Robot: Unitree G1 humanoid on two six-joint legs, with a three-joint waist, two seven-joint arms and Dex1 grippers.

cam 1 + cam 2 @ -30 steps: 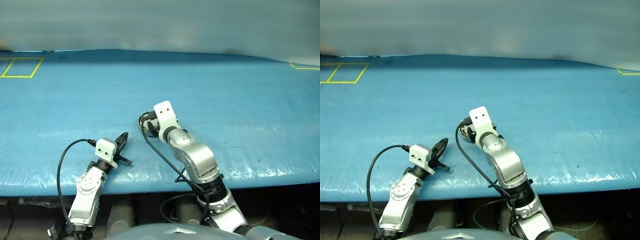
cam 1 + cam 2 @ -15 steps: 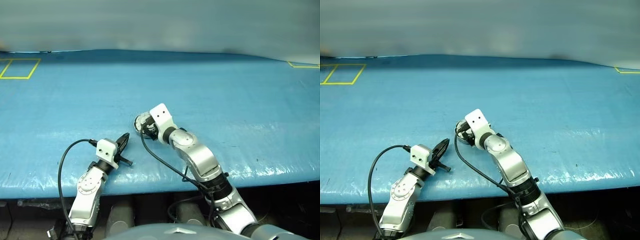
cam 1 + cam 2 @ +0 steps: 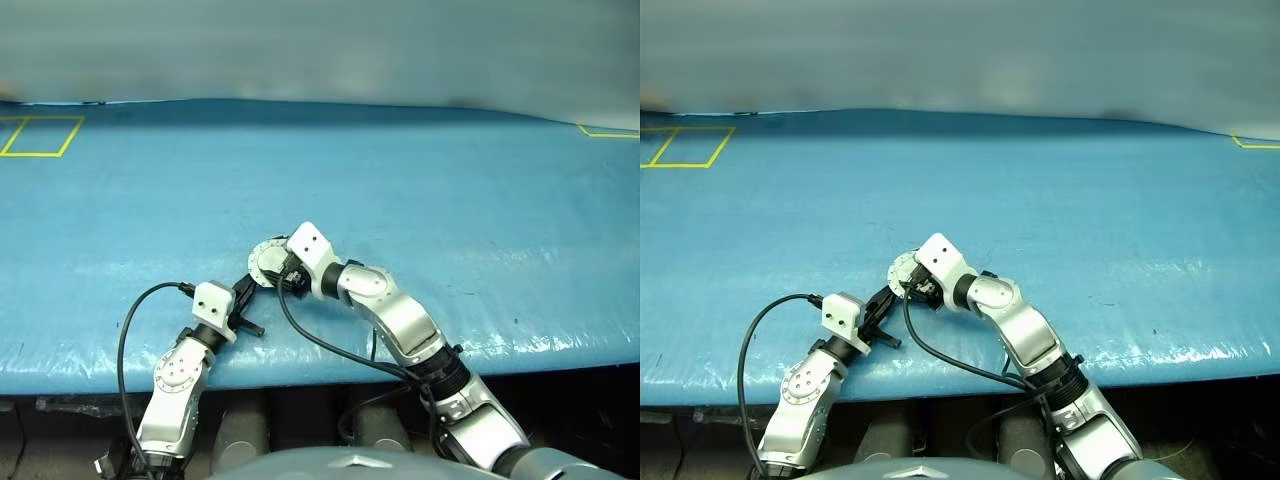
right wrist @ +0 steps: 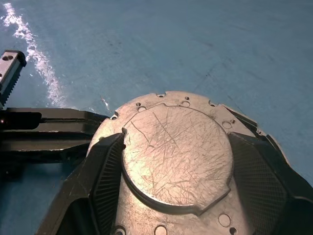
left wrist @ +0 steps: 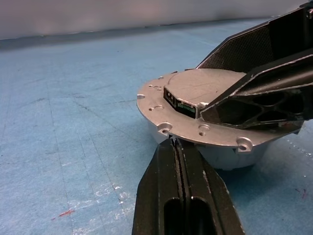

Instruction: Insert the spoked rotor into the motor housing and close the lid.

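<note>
My right gripper (image 3: 268, 268) is shut on the motor housing (image 5: 222, 157), one black finger (image 4: 103, 177) on each side of it. The lid (image 4: 176, 156), a scratched grey disc with a raised centre, lies flat on the housing and faces the right wrist camera. The housing sits low at the blue table (image 3: 450, 190), near its front edge. My left gripper (image 3: 243, 295) is shut, and its fingertips (image 5: 176, 145) meet the lid's rim from below. The spoked rotor is out of view.
The blue table surface stretches wide behind and to both sides of the grippers. Yellow tape marks lie at the far left corner (image 3: 40, 135) and the far right (image 3: 605, 131). The table's front edge (image 3: 520, 350) runs on my side of both wrists.
My right gripper has swung left toward the left gripper and turned, carrying the housing, so the grey lid face now shows in the head views. The left gripper has stayed in place.
</note>
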